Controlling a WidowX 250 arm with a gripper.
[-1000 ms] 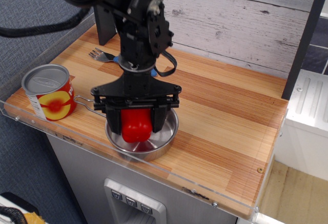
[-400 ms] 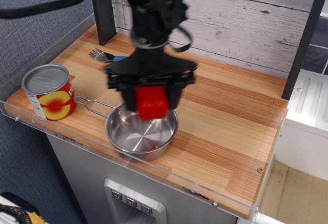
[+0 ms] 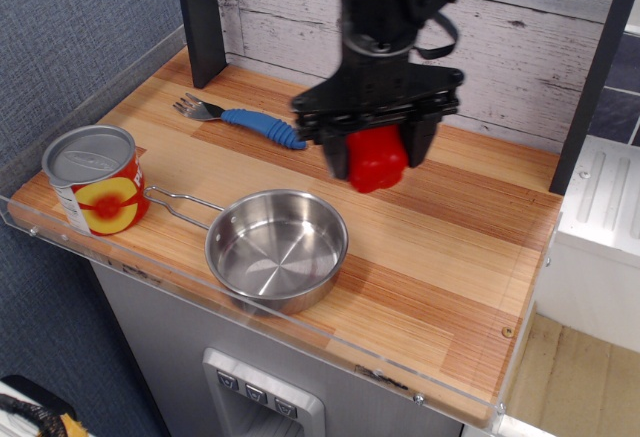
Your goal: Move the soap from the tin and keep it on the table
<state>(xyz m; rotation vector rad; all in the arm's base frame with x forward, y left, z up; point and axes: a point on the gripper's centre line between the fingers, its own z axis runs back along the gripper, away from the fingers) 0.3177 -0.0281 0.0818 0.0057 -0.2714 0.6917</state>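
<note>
My gripper (image 3: pixel 377 154) is shut on the soap (image 3: pixel 377 160), a glossy red bell pepper, and holds it in the air above the table (image 3: pixel 450 247), up and to the right of the tin. The tin (image 3: pixel 277 249) is a shallow shiny steel pan with a long wire handle pointing left. It stands empty near the table's front edge. The pepper's stem is hidden between the fingers.
A red-and-yellow labelled can (image 3: pixel 96 180) stands at the front left corner. A fork with a blue handle (image 3: pixel 245 117) lies at the back left. A dark post (image 3: pixel 196 19) stands at the back left, a plank wall behind.
The gripper has lifted the pepper out of the pan and carried it up and to the right. The pan now stands empty, and the fork is uncovered.
</note>
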